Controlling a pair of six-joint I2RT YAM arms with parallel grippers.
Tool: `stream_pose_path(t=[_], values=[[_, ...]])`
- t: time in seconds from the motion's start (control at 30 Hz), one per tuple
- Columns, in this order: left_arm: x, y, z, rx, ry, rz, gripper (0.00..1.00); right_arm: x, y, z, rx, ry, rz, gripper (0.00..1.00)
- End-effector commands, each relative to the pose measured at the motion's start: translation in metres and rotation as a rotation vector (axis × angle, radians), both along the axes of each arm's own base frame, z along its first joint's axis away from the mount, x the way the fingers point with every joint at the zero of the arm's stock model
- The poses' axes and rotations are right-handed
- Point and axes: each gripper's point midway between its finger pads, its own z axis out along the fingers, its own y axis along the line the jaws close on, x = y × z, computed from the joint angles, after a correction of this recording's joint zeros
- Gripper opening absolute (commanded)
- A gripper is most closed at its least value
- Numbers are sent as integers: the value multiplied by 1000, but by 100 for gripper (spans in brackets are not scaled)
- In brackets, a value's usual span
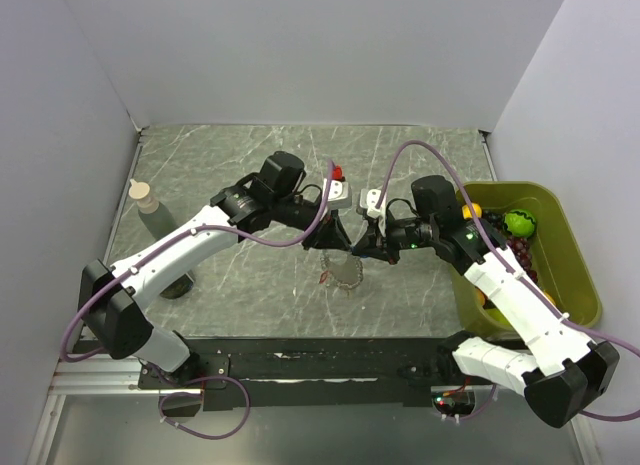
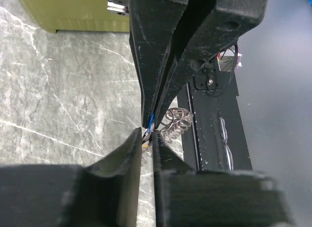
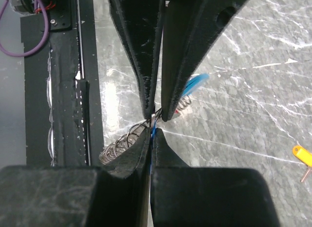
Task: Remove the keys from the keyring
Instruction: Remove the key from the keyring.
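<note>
The keyring [image 1: 346, 275], a coil of silvery wire loops, hangs between my two grippers above the middle of the table. It also shows in both wrist views, as the keyring [image 2: 178, 120] and the keyring [image 3: 119, 144]. My left gripper [image 2: 146, 138] has closed to a narrow gap on the ring's wires. Facing it tip to tip, my right gripper [image 3: 152, 132] is shut on a blue key [image 3: 153, 134]. A light-blue strip [image 3: 195, 85] sticks out behind the left fingers. An orange key [image 3: 302, 156] lies loose on the table. A small red piece [image 1: 337, 171] lies behind the left wrist.
An olive-green bin [image 1: 575, 270] with fruit stands at the right. At the left edge stands a dark bottle with a pale cap. A black rail [image 1: 320, 365] runs along the near edge.
</note>
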Motion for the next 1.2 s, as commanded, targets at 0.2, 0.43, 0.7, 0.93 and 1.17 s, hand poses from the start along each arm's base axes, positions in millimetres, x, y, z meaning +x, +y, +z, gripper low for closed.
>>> stream_pose_path(t=[0.2, 0.43, 0.7, 0.93, 1.17], values=[[0, -6, 22, -52, -42, -8, 18, 9, 4, 14, 31, -86, -15, 0], [-1, -5, 25, -57, -40, -12, 22, 13, 2, 14, 28, -95, -39, 0], [-2, -5, 24, -61, -46, -13, 1, 17, 1, 13, 23, -102, -60, 0], [-6, -2, 27, -70, -54, -23, 1, 25, -8, 10, -16, -153, -106, 0], [-14, 1, 34, -90, -52, -57, 1, 19, -11, 5, -21, -169, -84, 27]])
